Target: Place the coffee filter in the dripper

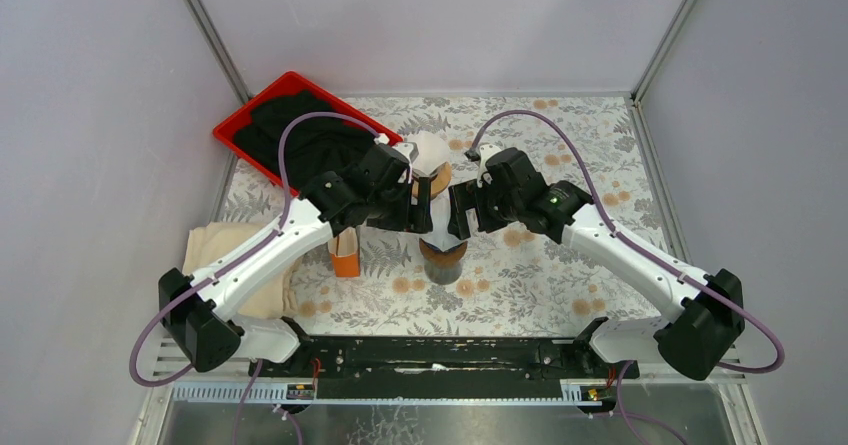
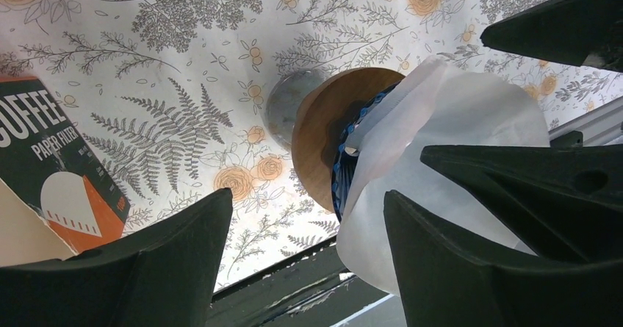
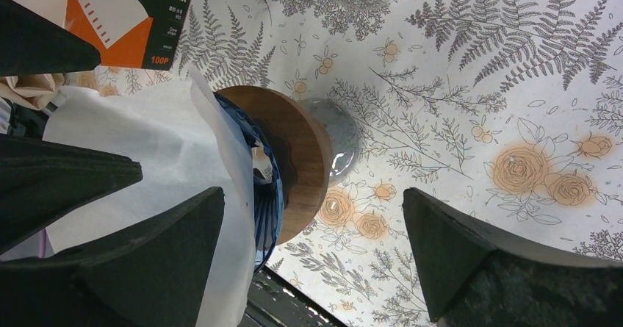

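The white paper filter cone [image 2: 470, 136] pokes into the blue wood-ringed dripper [image 2: 323, 143], three o'clock from the left gripper [image 2: 308, 198], nine from the right gripper [image 3: 314, 191], both spread apart.

The coffee filter [image 2: 455, 121] was thin, matt white paper, faintly translucent. The dripper [image 3: 301, 158] had a smooth wooden collar; the vessel [image 3: 338, 136] beneath looked glossy. Upper left, a red tray [image 1: 228, 128] looked plastic, holding black cloth [image 1: 290, 130].
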`<state>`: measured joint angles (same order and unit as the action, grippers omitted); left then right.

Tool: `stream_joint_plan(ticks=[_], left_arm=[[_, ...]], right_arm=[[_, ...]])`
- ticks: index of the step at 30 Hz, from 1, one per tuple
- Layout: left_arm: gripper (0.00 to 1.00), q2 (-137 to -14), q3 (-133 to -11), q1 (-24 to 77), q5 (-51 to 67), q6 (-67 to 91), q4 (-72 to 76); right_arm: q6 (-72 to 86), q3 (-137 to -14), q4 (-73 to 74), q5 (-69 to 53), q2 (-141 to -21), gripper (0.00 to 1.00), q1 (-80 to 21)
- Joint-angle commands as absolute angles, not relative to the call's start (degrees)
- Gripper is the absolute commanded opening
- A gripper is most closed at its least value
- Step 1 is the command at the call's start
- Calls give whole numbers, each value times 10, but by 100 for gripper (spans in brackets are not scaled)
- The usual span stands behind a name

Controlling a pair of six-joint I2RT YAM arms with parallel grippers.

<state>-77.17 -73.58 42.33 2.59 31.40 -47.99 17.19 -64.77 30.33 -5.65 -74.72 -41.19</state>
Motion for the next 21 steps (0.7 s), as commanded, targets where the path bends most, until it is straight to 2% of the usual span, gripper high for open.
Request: stream_joint_plan(ticks=[1,6,12,15,21], left_arm=[[84,-752,-752,420,23,318,-437],[87,-725,-762,405,16,315,-420],[95,-682,-761,362,-13,306,-420],[100,-660,-747,332,-24,303,-416],[100,-604,-696,278,-66,296,-388]], right_arm=[[168,-679,282,-61,-720,99,-409],[152,-694,284,-35,-707,99,-408],[122,-713,293,20,-677,99,-408],[105,-702,288,75,-651,99,-407],[75,-646,250,212,-589,99,-398]])
